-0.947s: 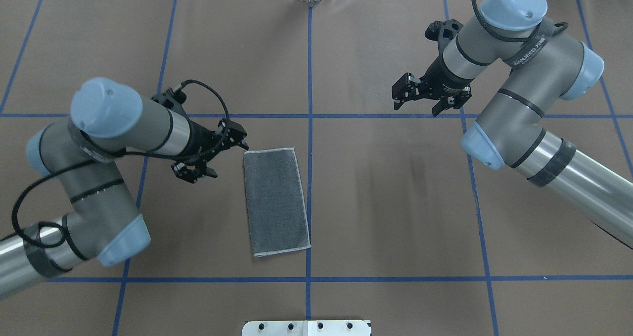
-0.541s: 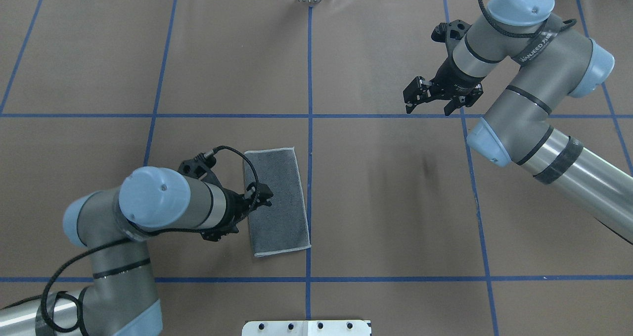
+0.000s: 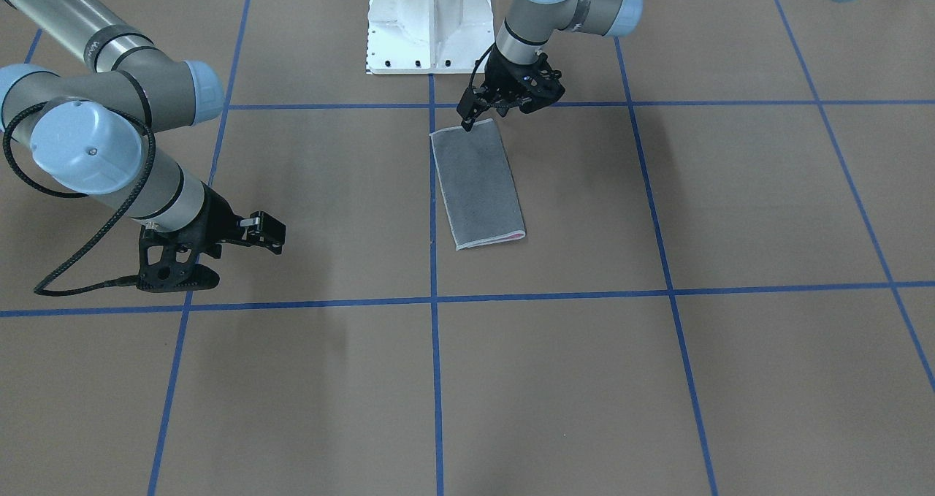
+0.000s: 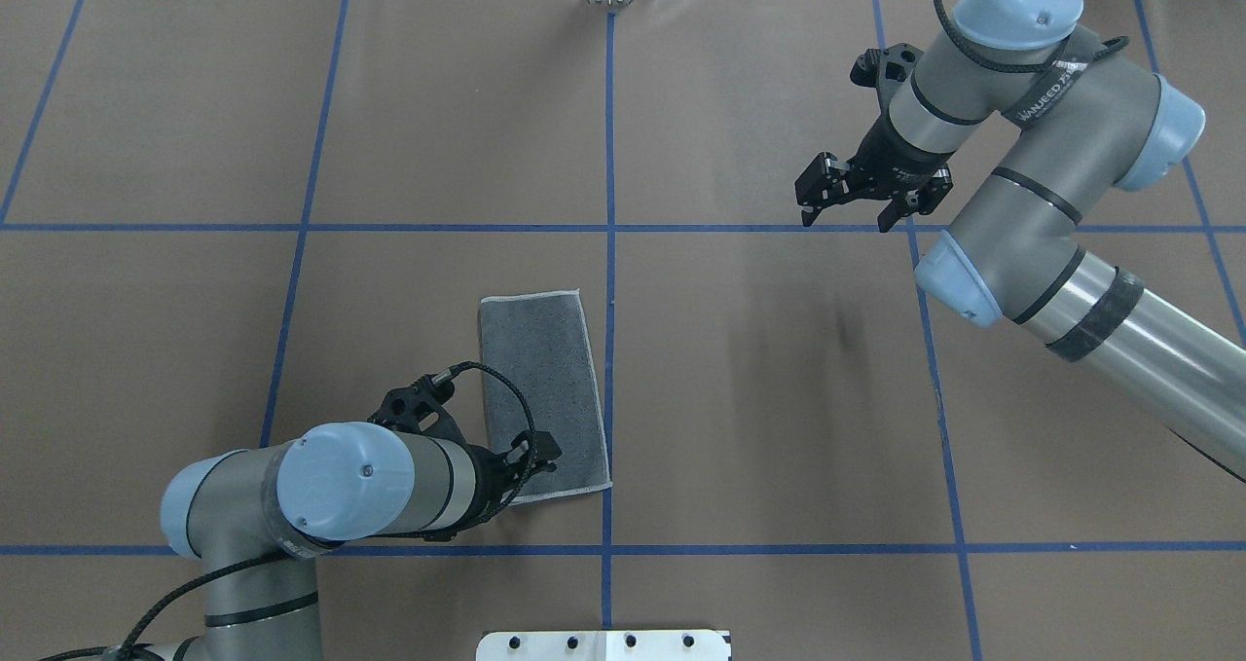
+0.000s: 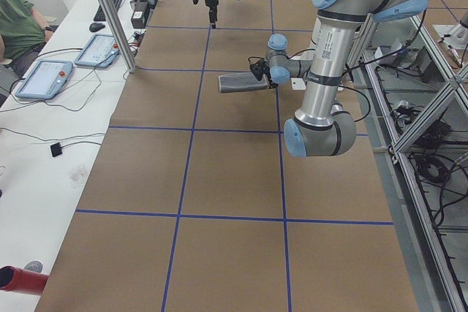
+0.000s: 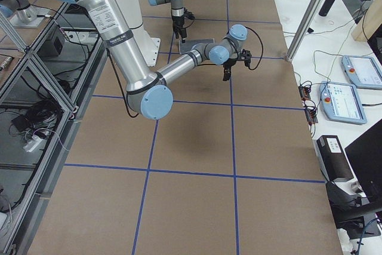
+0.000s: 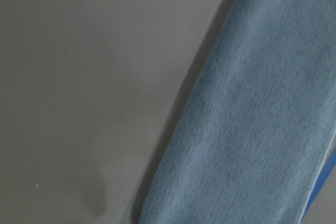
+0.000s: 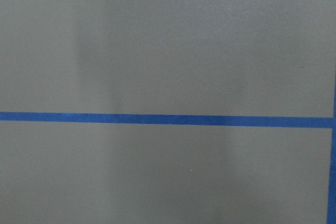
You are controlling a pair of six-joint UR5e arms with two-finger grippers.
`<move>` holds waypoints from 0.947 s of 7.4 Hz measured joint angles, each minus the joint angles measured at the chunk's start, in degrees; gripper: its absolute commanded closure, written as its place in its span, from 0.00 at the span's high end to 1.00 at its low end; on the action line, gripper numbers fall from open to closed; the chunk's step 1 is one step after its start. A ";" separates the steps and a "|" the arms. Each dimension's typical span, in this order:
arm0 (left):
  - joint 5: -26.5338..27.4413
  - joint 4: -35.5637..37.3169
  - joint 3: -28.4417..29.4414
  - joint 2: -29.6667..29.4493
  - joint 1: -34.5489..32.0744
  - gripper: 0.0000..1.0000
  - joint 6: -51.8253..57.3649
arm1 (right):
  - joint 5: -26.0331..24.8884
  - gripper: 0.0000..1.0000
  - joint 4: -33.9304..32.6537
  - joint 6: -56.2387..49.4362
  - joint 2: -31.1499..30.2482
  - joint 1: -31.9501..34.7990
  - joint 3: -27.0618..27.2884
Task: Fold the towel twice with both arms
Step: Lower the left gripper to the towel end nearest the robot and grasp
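Two arms reach over a brown table (image 4: 779,418) marked with blue tape lines (image 4: 609,135): the left arm (image 4: 360,481) and the right arm (image 4: 1022,203). One towel (image 4: 543,388) lies flat on the table. It is folded into a long narrow rectangle, grey face up, with a pale stitched border. In the front-facing view a sliver of pink shows along the end farthest from the left gripper (image 3: 508,101).

That gripper points down at the towel's end nearest the robot, with its jaws spread. One finger (image 3: 467,116) stands over the short edge, about midway along it. The other is off the cloth, over bare table, so the corner on the left arm's side falls below the gap between them. Whether the finger touches the cloth cannot be told. The left wrist camera shows the towel's long edge running slantwise beneath the jaws, with cloth on one side and bare table on the other.

The right gripper (image 4: 845,215) hangs with its jaws spread and nothing between them, a blue tape line directly beneath. The towel is well apart from these jaws, off toward the left arm and nearer the robot's base.
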 measured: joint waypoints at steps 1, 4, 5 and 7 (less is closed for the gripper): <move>0.05 0.00 0.15 0.01 0.20 0.82 -0.03 | -0.01 1.00 -0.02 0.03 0.06 -0.04 0.00; 0.08 0.01 0.40 -0.15 0.34 0.78 -0.03 | -0.16 1.00 -0.01 0.05 0.16 -0.17 0.00; 0.06 0.01 0.50 -0.17 0.31 0.75 0.10 | -0.23 1.00 0.03 0.05 0.20 -0.21 -0.01; 0.00 0.00 0.59 -0.12 0.25 0.56 0.40 | -0.27 1.00 0.06 0.05 0.25 -0.24 -0.02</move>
